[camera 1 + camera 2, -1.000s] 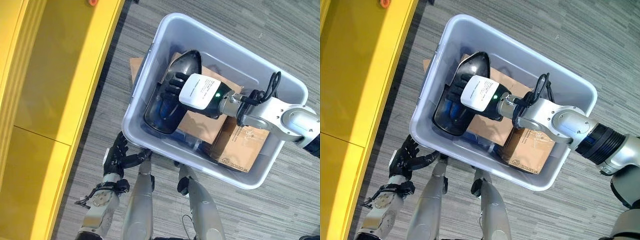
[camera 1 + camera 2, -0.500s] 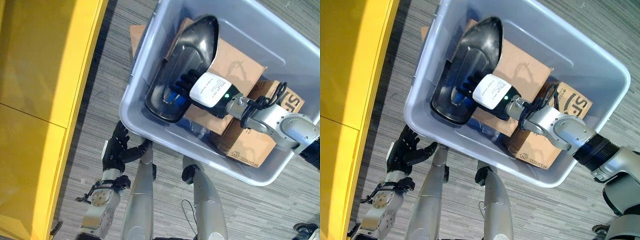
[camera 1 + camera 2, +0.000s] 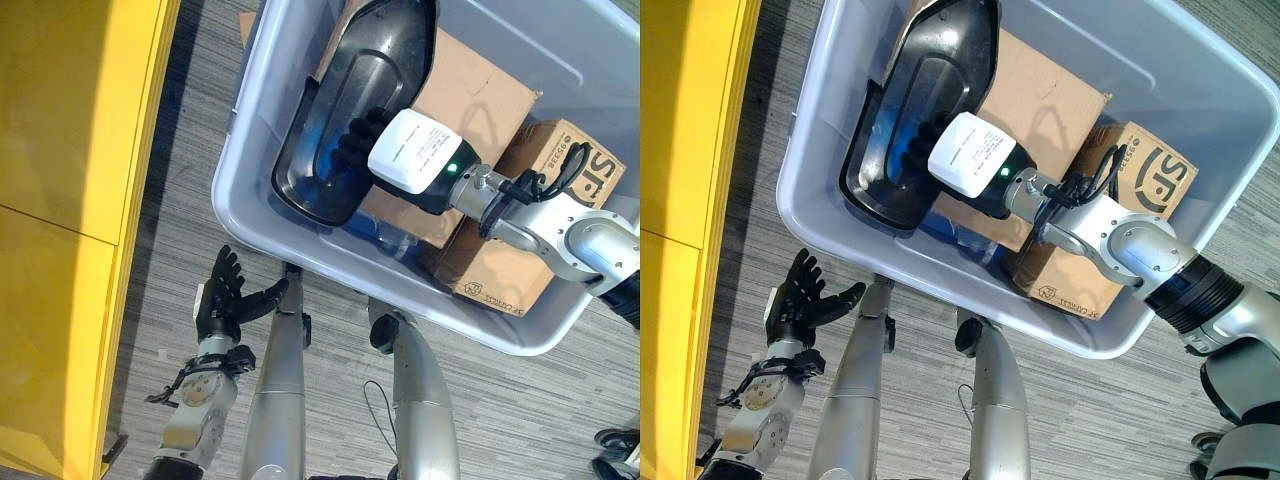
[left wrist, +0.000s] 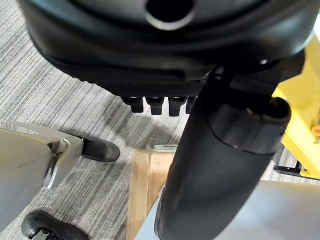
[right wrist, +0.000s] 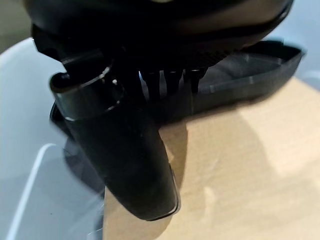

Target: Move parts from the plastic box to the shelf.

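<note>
We see the right hand inside the grey plastic box, its fingers spread over the long black shell part, which lies on a cardboard carton. The left hand hangs spread wide outside the box, beside the yellow shelf.

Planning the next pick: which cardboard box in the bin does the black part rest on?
The larger flat cardboard box; the black part overlaps it, while the printed smaller box sits apart.
</note>
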